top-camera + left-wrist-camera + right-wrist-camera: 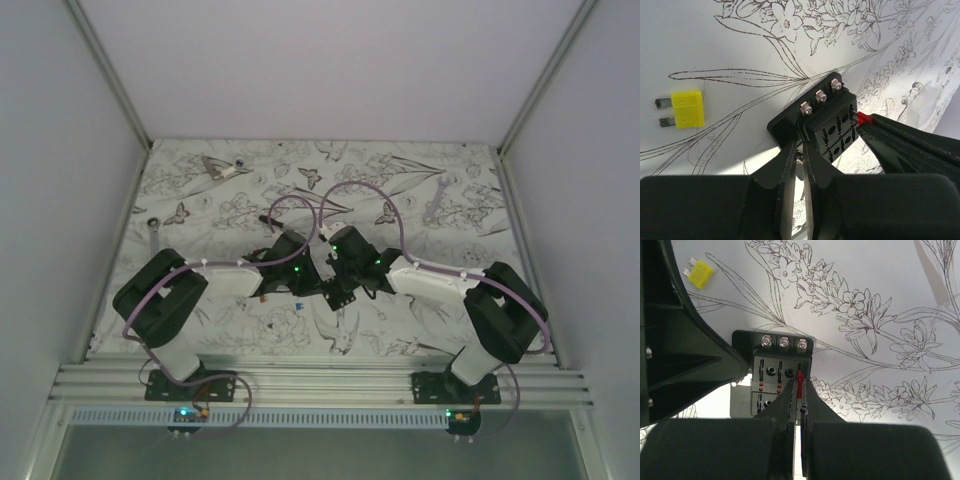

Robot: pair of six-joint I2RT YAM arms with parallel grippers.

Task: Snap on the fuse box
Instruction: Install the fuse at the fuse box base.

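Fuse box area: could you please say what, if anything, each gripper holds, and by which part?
Right fingers pinch a red fuse by its plastic body; left fingers clamp the fuse box by one edge.

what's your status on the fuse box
Left claw shut on fuse box edge. Right claw shut on red fuse, at a box slot. Yellow fuse loose on table, clear of box.
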